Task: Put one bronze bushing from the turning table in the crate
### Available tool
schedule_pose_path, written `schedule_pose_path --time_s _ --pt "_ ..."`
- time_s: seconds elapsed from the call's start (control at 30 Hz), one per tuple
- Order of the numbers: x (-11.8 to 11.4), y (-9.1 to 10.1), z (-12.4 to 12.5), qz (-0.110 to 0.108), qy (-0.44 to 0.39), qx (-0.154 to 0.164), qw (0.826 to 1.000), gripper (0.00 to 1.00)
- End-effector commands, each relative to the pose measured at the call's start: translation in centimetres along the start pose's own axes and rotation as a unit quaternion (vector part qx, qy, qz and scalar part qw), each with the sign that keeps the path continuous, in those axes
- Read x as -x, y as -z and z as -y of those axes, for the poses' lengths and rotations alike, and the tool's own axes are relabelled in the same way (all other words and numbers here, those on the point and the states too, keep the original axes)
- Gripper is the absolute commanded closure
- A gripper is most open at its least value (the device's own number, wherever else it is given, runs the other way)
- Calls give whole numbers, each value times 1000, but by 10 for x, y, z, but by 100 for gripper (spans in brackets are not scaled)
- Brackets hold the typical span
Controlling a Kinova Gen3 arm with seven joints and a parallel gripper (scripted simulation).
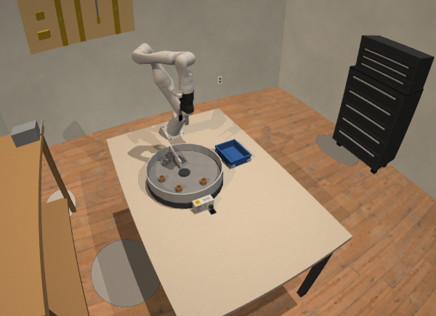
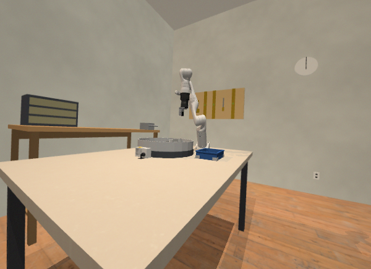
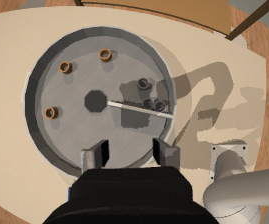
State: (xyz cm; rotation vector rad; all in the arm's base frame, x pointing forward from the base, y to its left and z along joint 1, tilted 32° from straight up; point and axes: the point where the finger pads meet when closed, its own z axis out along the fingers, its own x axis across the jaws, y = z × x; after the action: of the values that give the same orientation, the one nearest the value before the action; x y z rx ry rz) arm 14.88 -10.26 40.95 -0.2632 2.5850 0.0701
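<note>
I found the gripper (image 3: 129,155) spread and empty, high above the turning table's (image 3: 46,137) near rim, bronze bushings (image 3: 65,67) across the disc beyond it.

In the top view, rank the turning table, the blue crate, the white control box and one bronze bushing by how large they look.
Largest to smallest in the top view:
1. turning table
2. blue crate
3. white control box, a little nearer the camera, so its gap to the crate is less sure
4. bronze bushing

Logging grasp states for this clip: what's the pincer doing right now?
Pincer: open, holding nothing, high above the round grey turning table.
</note>
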Motion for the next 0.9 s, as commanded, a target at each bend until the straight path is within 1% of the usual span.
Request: schedule_pose_path --time_s 0.0,0.17,0.57,0.73,0.87 --pt "1 -1 1 3 3 0 1000 0" --pt "-35 -28 32 1 -1 -1 1000 0" --pt "-35 -28 32 1 -1 -1 1000 0" --pt "-70 -56 62 -1 -4 -2 1000 0" --pt "-70 -56 62 -1 -4 -2 1000 0"
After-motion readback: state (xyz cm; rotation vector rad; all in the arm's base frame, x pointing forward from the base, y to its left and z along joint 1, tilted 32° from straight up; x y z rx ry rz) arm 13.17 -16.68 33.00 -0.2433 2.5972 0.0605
